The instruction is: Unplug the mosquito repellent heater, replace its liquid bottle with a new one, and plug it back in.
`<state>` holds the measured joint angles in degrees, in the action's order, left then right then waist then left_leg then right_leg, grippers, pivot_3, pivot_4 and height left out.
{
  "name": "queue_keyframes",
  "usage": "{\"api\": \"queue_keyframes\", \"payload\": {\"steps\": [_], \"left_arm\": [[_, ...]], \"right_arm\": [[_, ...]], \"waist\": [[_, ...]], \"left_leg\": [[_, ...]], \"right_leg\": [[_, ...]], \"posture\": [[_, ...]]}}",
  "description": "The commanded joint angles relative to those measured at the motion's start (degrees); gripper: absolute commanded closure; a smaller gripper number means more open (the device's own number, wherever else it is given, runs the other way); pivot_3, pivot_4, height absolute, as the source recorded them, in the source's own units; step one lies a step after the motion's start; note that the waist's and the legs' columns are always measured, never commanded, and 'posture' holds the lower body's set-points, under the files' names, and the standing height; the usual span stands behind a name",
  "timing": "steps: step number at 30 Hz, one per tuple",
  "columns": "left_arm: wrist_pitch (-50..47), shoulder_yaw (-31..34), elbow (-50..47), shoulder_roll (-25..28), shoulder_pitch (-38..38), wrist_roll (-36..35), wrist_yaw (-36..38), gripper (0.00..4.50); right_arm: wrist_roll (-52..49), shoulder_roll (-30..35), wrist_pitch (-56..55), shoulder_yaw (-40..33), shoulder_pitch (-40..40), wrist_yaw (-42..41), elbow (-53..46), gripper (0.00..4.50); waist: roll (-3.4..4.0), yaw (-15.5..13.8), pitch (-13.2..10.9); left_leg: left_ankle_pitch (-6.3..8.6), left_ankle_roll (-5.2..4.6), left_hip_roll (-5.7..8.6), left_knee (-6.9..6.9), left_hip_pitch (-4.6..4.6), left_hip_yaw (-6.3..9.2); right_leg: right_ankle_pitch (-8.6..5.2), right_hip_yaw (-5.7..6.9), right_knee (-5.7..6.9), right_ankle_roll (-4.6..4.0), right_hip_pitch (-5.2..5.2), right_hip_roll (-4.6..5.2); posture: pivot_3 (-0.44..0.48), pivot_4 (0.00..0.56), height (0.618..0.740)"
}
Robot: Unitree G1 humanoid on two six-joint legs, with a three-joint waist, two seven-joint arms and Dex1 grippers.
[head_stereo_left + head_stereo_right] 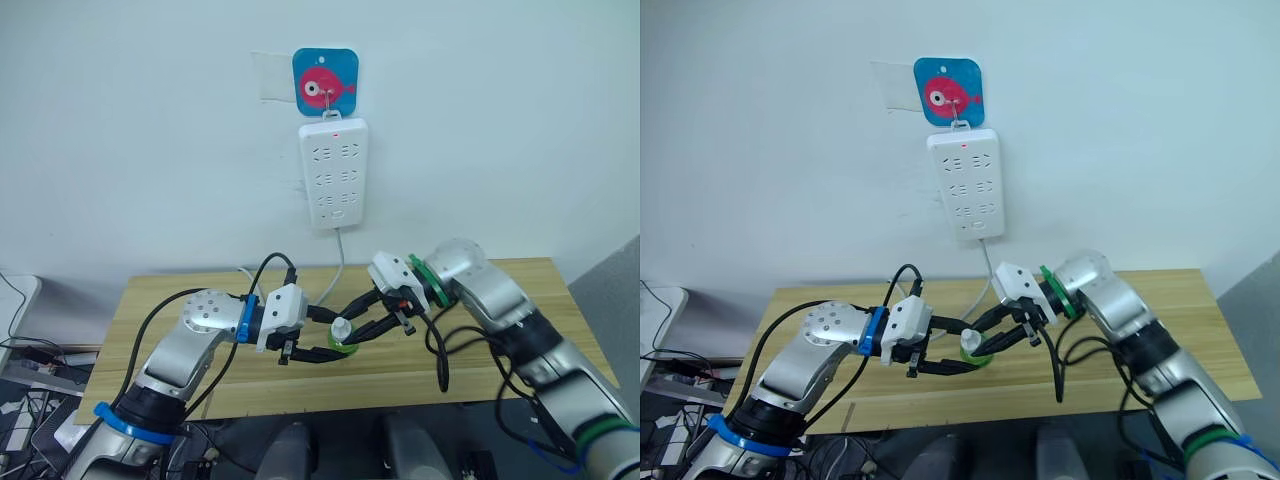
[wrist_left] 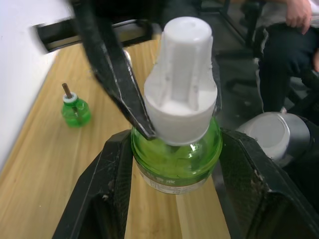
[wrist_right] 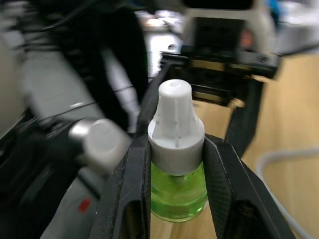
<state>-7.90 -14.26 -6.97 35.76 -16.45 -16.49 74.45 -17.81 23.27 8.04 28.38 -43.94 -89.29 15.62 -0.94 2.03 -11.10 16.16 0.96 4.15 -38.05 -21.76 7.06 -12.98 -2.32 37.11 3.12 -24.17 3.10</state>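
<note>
Silver arms, black fingers (image 2: 122, 84), black cables

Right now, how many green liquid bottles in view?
2. One capped bottle is clamped between both grippers, left gripper and right gripper, above the table. One uncapped bottle stands on the table near the wall. Others may be hidden.

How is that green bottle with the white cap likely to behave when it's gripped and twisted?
The green bottle looks smooth and round, so it may spin or slip between the left tool's fingers gripping its body. The right tool pinches its white cap, whose ridges probably help grip. The bottle is small, so likely light, and apt to roll if dropped on the table.
</note>
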Motion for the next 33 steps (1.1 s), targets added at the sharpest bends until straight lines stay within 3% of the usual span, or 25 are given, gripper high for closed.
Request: {"api": "queue_keyframes", "payload": {"steps": [1,6,10,14,17,24,28,33], "left_arm": [[0.34,-2.22,-3.00,-0.43,0.48,-0.72,1.61,2.29],[0.01,-1.48,-2.74,-0.45,0.76,-0.58,0.80,2.29],[0.20,-1.32,-2.34,-0.47,0.83,-0.86,0.96,2.29],[0.77,-0.97,-0.93,-0.53,0.35,-1.03,1.56,2.29],[0.44,-0.14,0.75,-1.34,-0.67,-1.21,0.57,2.29],[-1.92,2.74,1.83,-3.27,-0.95,-1.61,-5.39,2.29],[-2.61,4.28,1.62,-3.99,-0.17,-1.60,-8.46,2.29],[-2.68,4.58,1.97,-4.14,-0.49,-1.42,-9.23,2.29]], "right_arm": [[-1.57,-1.13,-7.26,1.42,-4.04,-3.21,6.75,3.08],[-6.43,4.71,-9.34,5.08,-4.90,-3.21,8.44,1.41],[-10.75,12.94,-9.08,7.95,-4.14,-3.21,5.36,0.04],[-13.87,19.43,-7.51,7.92,-2.63,-3.21,0.97,0.04],[-13.62,19.48,-3.95,2.17,0.01,-2.05,-1.22,0.04],[-12.24,16.79,5.83,-8.73,11.91,16.05,-15.73,0.04],[-9.92,13.28,10.33,-10.68,18.69,26.72,-25.18,0.04],[-7.82,8.80,14.18,-9.77,20.24,32.82,-29.92,0.04]], "waist": [[0.01,-0.26,-0.01],[0.02,-1.18,-0.02],[0.02,-1.58,-0.02],[0.03,-1.32,-0.02],[0.02,-0.65,-0.02],[0.02,-0.39,-0.01],[0.02,-0.32,-0.02],[0.00,-0.31,0.00]], "left_leg": [[-0.03,0.06,0.00,0.00,-0.01,0.01],[-0.11,0.20,0.19,-0.04,-0.13,0.02],[-0.07,0.13,0.14,-0.02,-0.13,0.03],[0.00,0.01,0.02,0.00,-0.12,0.03],[0.01,-0.01,0.00,-0.01,-0.10,0.01],[0.01,-0.01,0.00,-0.03,-0.12,0.01],[0.01,0.00,0.00,-0.02,-0.14,0.03],[0.01,0.00,0.05,-0.04,-0.10,-0.02]], "right_leg": [[0.00,0.00,0.00,0.00,-0.01,0.01],[0.00,-0.02,-0.08,0.00,-0.05,0.08],[0.00,-0.02,-0.09,-0.01,-0.04,0.13],[-0.01,0.01,-0.05,-0.02,-0.06,0.11],[-0.01,-0.01,-0.06,-0.02,-0.04,0.10],[0.00,-0.02,-0.01,-0.02,-0.08,0.10],[-0.01,-0.02,-0.03,-0.02,-0.07,0.11],[0.00,-0.05,-0.01,0.00,-0.04,0.11]], "posture": [[0.056,0.186,0.740],[0.050,0.184,0.740],[0.020,0.181,0.740],[-0.013,0.176,0.740],[-0.023,0.178,0.740],[-0.029,0.183,0.740],[-0.028,0.180,0.740],[-0.037,0.172,0.740]]}}
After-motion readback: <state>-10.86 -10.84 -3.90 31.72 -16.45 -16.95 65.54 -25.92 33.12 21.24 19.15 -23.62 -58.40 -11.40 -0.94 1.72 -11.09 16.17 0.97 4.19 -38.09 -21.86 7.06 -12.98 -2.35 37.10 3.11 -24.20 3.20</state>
